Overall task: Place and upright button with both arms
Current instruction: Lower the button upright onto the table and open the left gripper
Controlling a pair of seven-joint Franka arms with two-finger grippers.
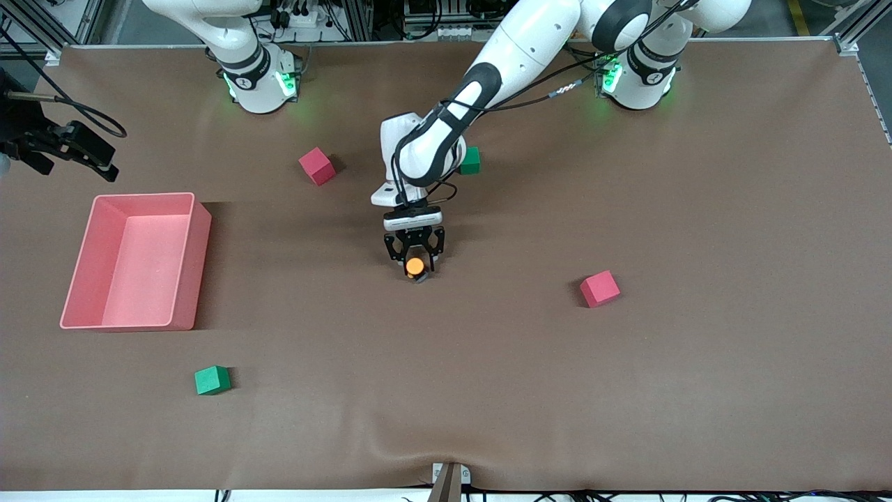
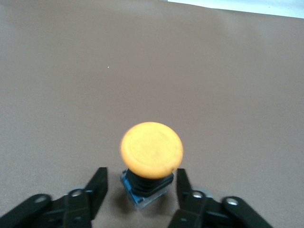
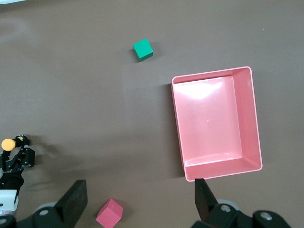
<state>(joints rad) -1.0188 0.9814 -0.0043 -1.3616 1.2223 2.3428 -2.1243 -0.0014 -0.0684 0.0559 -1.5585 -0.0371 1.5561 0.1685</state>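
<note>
The button (image 1: 415, 266) stood cap-up mid-table between the left gripper's (image 1: 415, 259) parted fingers (image 2: 97, 187), apparently freed to stand alone. The right gripper (image 3: 140, 197) waited spread wide above the pink bin (image 3: 251, 118).

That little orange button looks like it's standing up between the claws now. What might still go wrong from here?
1. The button stands with its wide orange cap over a narrow black body, so it looks top-heavy. The left gripper has its fingers close on either side; brushing it while lifting away could tip it.

2. The brown table cover looks rippled nearer the front camera; an uneven base might let the button lean.

The right gripper waits open above the pink bin, seemingly too distant to steady it.
</note>
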